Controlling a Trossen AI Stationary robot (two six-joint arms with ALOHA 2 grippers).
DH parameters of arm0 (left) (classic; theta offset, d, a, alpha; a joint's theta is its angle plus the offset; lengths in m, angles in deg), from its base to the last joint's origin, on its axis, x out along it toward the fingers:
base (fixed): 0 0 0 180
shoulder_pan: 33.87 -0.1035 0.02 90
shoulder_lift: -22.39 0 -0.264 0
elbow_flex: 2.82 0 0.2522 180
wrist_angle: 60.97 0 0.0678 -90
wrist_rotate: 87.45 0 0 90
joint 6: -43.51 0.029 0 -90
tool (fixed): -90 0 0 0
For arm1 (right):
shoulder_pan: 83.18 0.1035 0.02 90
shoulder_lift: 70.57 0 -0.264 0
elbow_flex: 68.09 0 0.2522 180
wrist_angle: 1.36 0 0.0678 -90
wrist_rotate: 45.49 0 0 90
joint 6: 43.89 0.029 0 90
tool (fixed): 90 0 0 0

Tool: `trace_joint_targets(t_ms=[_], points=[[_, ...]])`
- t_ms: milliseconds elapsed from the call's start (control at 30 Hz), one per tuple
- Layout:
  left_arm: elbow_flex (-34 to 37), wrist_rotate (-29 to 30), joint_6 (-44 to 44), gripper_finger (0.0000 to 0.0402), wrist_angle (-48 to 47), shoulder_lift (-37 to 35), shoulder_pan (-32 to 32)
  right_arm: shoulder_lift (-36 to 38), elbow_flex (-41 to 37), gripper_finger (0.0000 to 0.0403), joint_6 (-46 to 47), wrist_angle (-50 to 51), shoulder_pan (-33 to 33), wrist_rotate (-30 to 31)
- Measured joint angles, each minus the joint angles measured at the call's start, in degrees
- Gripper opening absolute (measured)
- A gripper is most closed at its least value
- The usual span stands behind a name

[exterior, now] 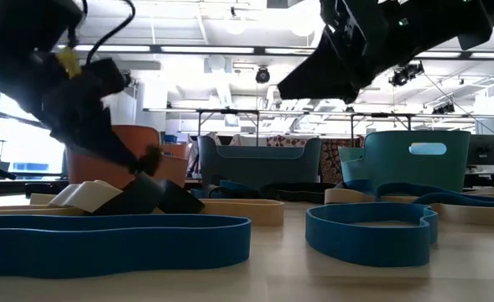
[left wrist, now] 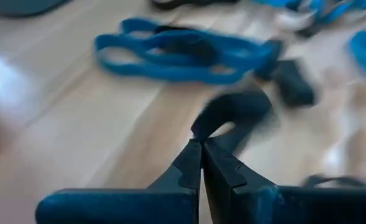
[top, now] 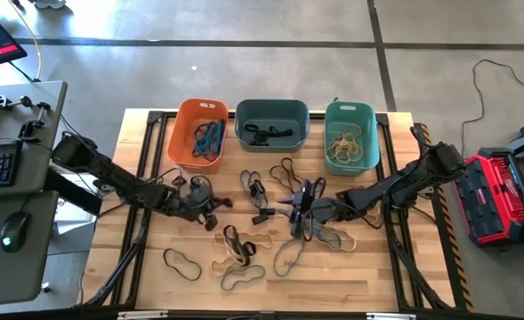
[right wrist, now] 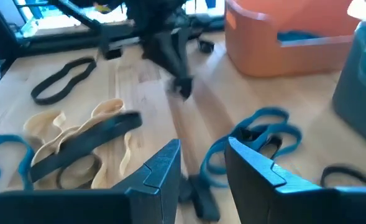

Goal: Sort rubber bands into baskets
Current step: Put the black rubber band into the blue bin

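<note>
Left gripper is clamped tight on a black band mid-table, below the orange basket. Right gripper sits half open, holding nothing I can see.

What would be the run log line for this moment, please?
left end effector: shut on black band | right end effector: open, above the table | baskets: partly filled

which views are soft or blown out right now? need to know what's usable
High view: evenly lit and sharp, baskets and loose rubber bands readable. Low view: bright ceiling lights, arms nearly silhouetted, near blue band soft. Left wrist view: blurred throughout, left gripper shut on a dark band. Right wrist view: right gripper fairly sharp, left arm beyond it smeared.
</note>
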Motion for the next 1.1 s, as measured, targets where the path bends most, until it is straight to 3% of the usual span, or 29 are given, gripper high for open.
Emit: trace_joint_targets(t_ms=[167, 500, 767, 1100], points=[[-0.02, -3.46, 0.74, 0.0000, 8.02, 0.00, -0.62, 0.00, 0.00, 0.0113, -4.93, -5.67, -1.27, 2.37], [-0.04, -3.34, 2.08, 0.0000, 18.05, 0.00, -2.44, -0.38, 0.00, 0.0113, -9.34, -9.28, -2.71, -2.01], [-0.07, -3.74, 3.71, 0.0000, 19.95, 0.00, -3.81, -4.47, 0.27, 0.0115, -7.99, -12.79, -4.76, -6.18], [-0.07, -5.26, 4.92, 0.0000, 19.73, 0.00, -4.35, -10.48, 9.23, 0.0203, -6.80, -9.49, -5.54, -7.92]])
